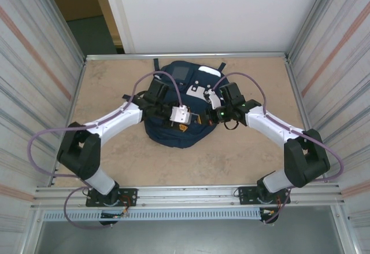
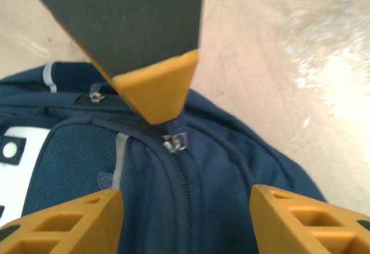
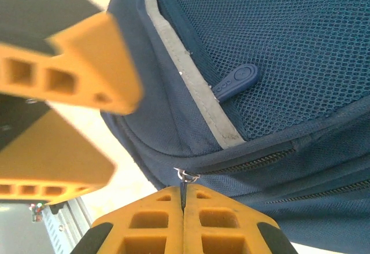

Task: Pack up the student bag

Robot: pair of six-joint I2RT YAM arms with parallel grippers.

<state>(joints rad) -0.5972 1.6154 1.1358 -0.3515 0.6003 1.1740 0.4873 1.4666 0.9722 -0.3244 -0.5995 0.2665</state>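
**A:** What is there to put things in, and what is inside it?

**B:** Just the student bag point(image 1: 173, 137). It lies on the table point(image 1: 243, 155) between the two arms, a little toward the far edge. The zip seams that can be seen run closed, so its contents cannot be made out.

**A:** And the count?

**B:** One bag, two arms, two grippers. The left wrist view gives two metal sliders: one slider point(image 2: 175, 143) just beside the yellow fingertip of the other arm, and another slider point(image 2: 95, 96) up and to the left. A white patch point(image 2: 11, 150) sits at the left edge of that view. The right wrist view gives one blue rubber tab point(image 3: 237, 81) lying on the mesh panel, beside a pale grey stripe point(image 3: 191, 86).

**A:** How do the claws stand?

**B:** The left gripper point(image 2: 185, 191) is released, its two yellow fingers wide apart with nothing between them but the bag's navy fabric below. Whether the pads touch that fabric cannot be told. The right gripper point(image 3: 184, 202) is clenched, fingers pressed flat together on the zipper pull point(image 3: 186, 176). The pull's metal ring sits right at the fingertips, on the seam under the mesh panel. The two grippers are close together over the near half of the bag.
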